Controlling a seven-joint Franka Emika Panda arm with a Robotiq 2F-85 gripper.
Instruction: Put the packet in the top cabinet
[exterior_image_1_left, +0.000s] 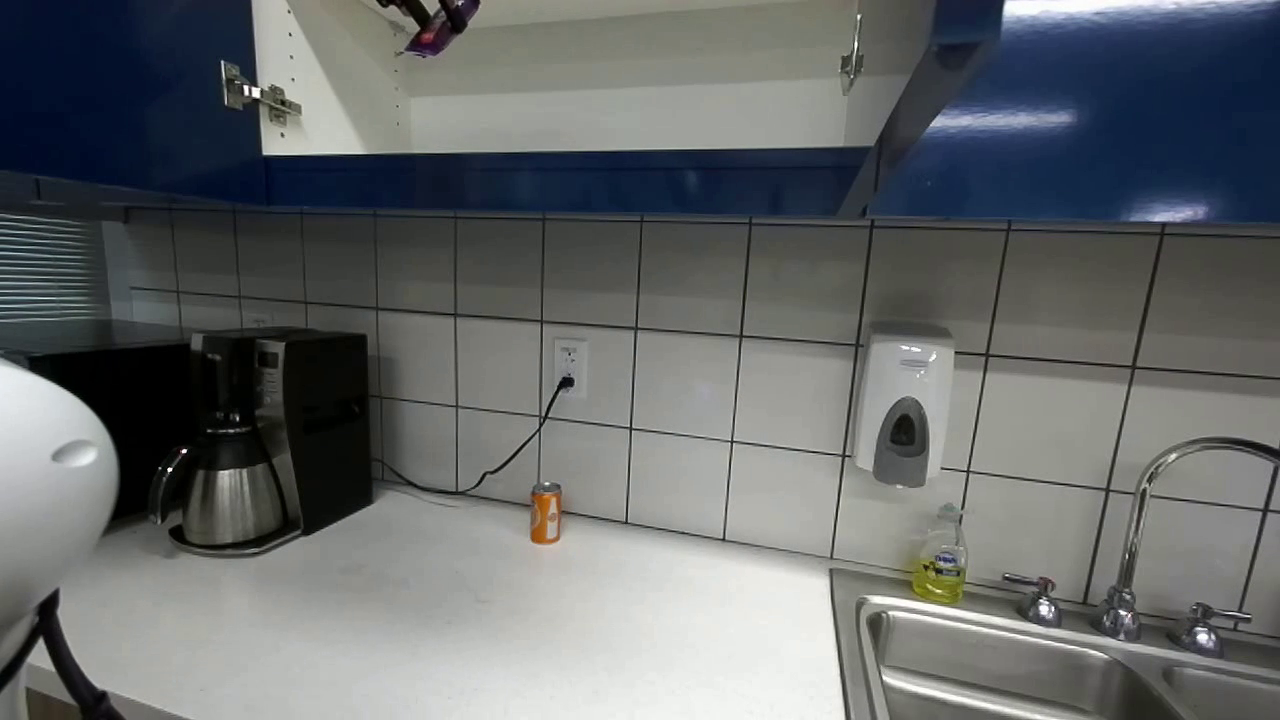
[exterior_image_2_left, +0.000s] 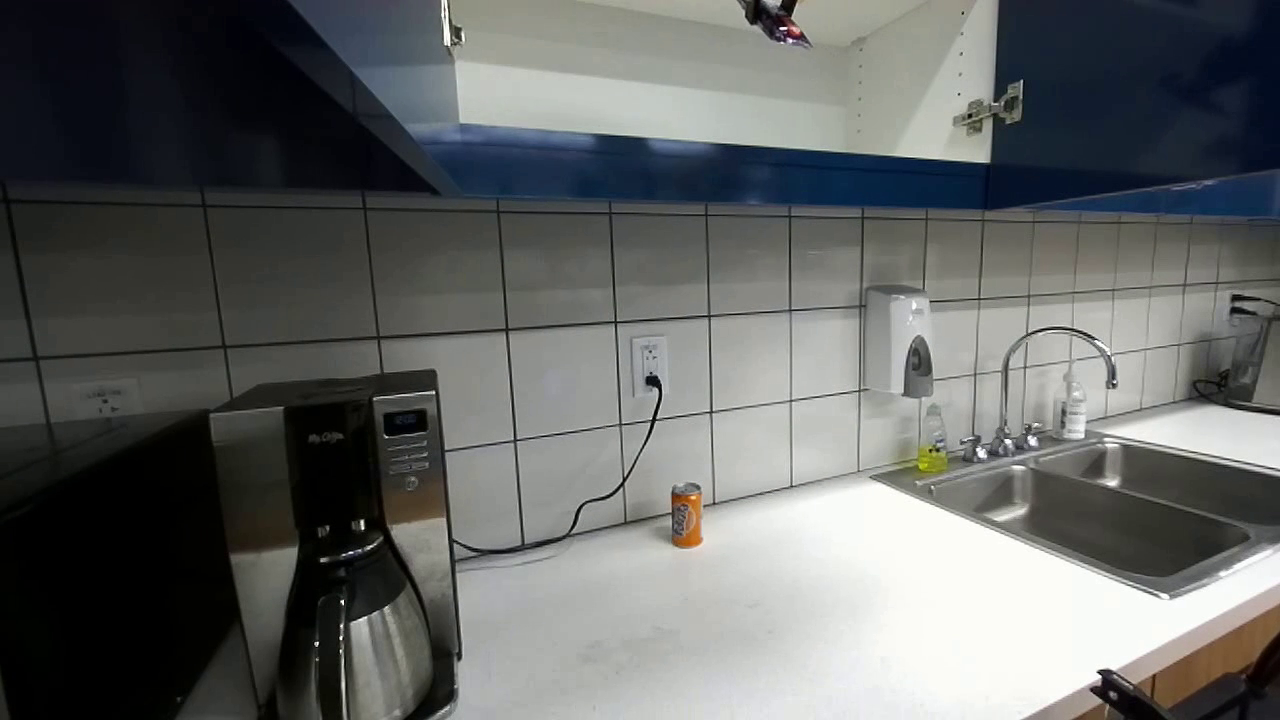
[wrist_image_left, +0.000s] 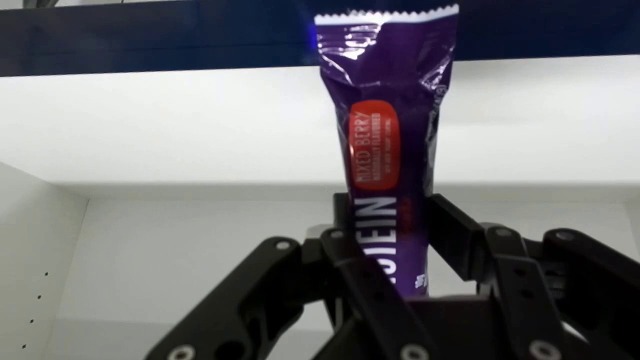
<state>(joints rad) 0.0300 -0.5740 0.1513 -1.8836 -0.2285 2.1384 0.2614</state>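
Note:
The packet (wrist_image_left: 382, 135) is a dark purple wrapper with a red label and a white serrated end. My gripper (wrist_image_left: 387, 220) is shut on it, with one finger on each side. The packet also shows at the top edge in both exterior views (exterior_image_1_left: 438, 32) (exterior_image_2_left: 780, 24), tilted downward; only the gripper's dark tips (exterior_image_1_left: 418, 10) show there. The top cabinet (exterior_image_1_left: 560, 180) stands open, with blue fronts and a white interior, also in an exterior view (exterior_image_2_left: 700, 168). The packet is held high before or within its opening; how deep I cannot tell. In the wrist view, its end overlaps the cabinet's blue rail (wrist_image_left: 150, 42).
Open blue doors (exterior_image_1_left: 120, 90) (exterior_image_1_left: 1100, 110) flank the cabinet opening, with metal hinges (exterior_image_1_left: 262, 95) at its sides. Below are a coffee maker (exterior_image_1_left: 280, 430), an orange can (exterior_image_1_left: 546, 513), a soap dispenser (exterior_image_1_left: 905, 405), a dish soap bottle (exterior_image_1_left: 941, 560) and a sink (exterior_image_1_left: 1000, 640).

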